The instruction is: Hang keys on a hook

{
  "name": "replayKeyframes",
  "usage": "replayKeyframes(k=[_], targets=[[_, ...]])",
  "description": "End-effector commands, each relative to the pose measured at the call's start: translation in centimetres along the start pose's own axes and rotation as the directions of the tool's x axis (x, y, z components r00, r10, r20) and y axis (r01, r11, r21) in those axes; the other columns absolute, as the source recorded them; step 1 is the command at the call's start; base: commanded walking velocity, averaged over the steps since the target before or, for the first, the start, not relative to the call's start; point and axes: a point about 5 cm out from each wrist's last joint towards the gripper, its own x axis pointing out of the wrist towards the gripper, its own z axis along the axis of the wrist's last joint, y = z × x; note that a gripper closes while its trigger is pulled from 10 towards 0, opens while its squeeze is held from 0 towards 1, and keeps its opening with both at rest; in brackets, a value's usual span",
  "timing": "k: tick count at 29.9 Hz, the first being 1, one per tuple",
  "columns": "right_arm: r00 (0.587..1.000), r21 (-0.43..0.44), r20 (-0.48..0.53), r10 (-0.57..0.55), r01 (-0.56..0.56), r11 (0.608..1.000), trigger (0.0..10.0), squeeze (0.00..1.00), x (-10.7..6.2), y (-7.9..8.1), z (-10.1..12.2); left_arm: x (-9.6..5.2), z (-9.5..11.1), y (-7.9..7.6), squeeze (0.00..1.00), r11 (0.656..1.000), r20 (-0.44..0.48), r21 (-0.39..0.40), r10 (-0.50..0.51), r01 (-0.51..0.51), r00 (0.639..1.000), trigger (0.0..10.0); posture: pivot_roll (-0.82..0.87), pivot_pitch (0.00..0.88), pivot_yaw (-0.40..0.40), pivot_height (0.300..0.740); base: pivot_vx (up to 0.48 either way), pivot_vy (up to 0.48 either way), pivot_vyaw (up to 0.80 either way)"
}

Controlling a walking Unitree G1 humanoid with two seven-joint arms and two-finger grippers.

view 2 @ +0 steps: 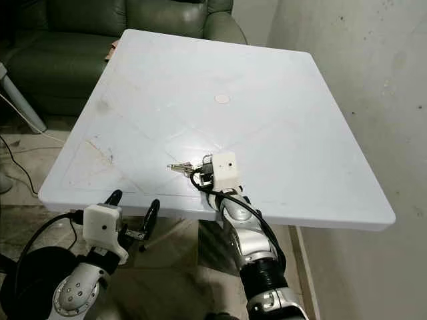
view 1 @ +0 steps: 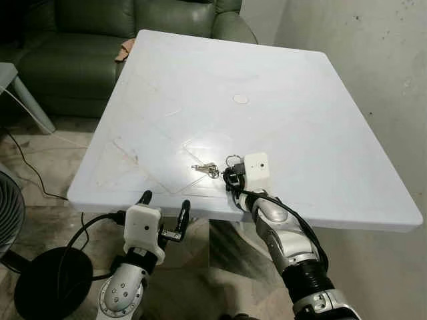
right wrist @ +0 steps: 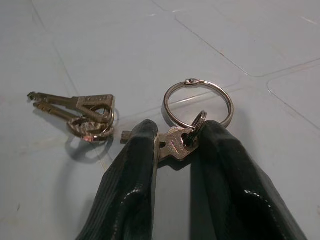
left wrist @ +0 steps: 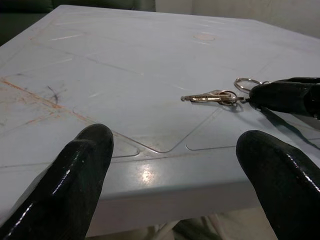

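Right gripper: you are holding it open at a key of the keys on the table | left gripper: you are holding it spread at the table edge.

A white table stands before a green sofa, a black cable trailing on the floor.

- The short brass key between the right gripper's two glossy black fingers shows just its head; the blade is hidden behind the fingers.
- From the head views, the bunch of small brass keys is too small to count (the right wrist view resolves them better).
- The dark green leather sofa is cut off by the picture's top edge.
- The round black fan base on the floor runs off the lower edge.
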Motion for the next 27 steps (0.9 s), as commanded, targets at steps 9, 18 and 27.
replayKeyframes(k=[9,18,27], targets=[[0.998,0.005,-0.009,-0.062,0.062,0.998,3.5,0.0,0.35,-0.1,-0.03,0.2,0.37,-0.2,0.0,1.0,0.009,0.011,-0.003,0.003,1.0,10.0,0.07,0.153,-0.099,0.732,0.0,0.0,0.0],[0.995,-0.017,-0.002,-0.099,0.099,0.995,0.0,0.0,0.49,-0.3,-0.01,0.24,0.36,-0.24,0.0,1.0,0.01,0.01,-0.004,0.004,1.0,10.0,0.07,0.149,-0.099,0.732,0.0,0.0,0.0],[0.995,-0.007,0.001,-0.097,0.097,0.995,0.0,0.0,0.57,-0.3,-0.01,0.27,0.36,-0.27,0.0,1.0,0.009,0.008,-0.004,0.004,1.0,10.0,0.07,0.151,-0.099,0.732,0.0,0.0,0.0]])
